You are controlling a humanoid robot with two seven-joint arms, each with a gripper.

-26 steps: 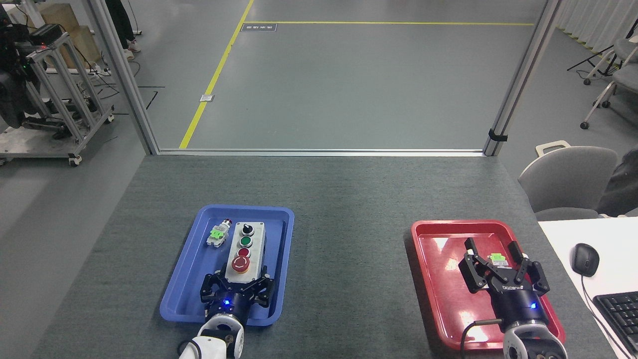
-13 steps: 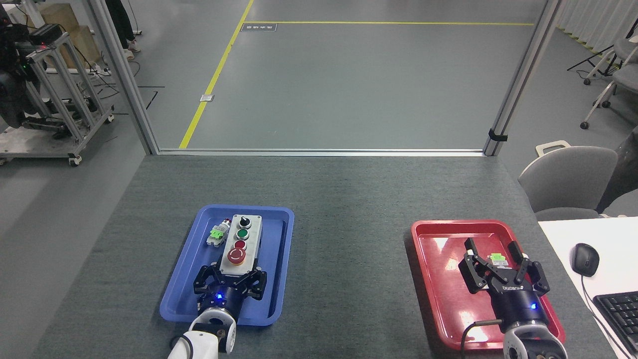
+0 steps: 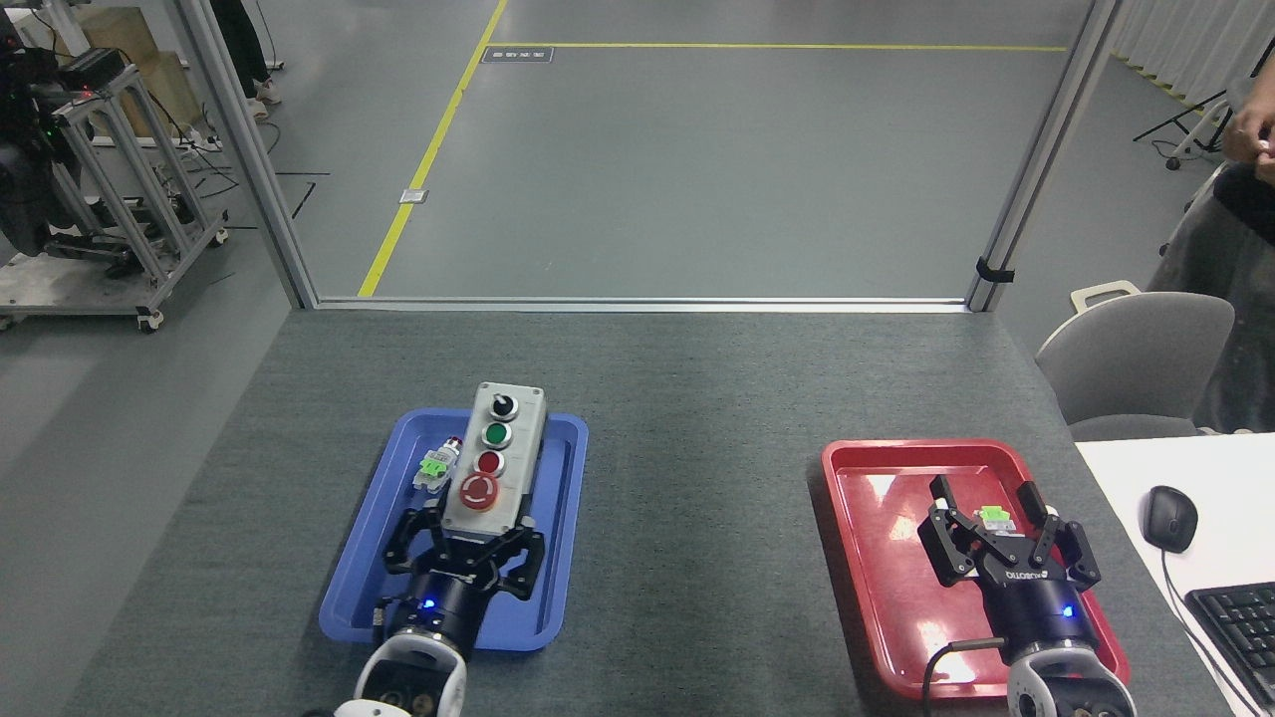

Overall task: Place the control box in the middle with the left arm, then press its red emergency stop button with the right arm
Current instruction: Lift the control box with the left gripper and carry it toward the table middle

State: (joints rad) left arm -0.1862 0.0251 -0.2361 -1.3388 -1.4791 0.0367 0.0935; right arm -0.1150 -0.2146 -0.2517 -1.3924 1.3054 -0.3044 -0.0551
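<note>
The control box (image 3: 495,458), light grey on a black base, hangs lifted above the blue tray (image 3: 371,558), its far end tilted up past the tray's back rim. My left gripper (image 3: 466,543) is shut on its near end. On the faceplate sit a black knob, a green button, a small red button and the red emergency stop button (image 3: 479,491) nearest my claws. My right gripper (image 3: 988,528) hovers open over the red tray (image 3: 877,528), around a small green-tagged piece. The middle (image 3: 697,498) of the dark grey tabletop lies between the trays.
A small loose switch with a green tag (image 3: 436,465) lies in the blue tray left of the box. A white desk with a mouse (image 3: 1167,518) and keyboard (image 3: 1235,622) stands right. A grey chair (image 3: 1136,363) and a person's arm (image 3: 1250,139) are at right.
My left gripper has raised the control box out of the blue tray and tipped its far end up and forward. The right arm has not moved. A person came in at right.
</note>
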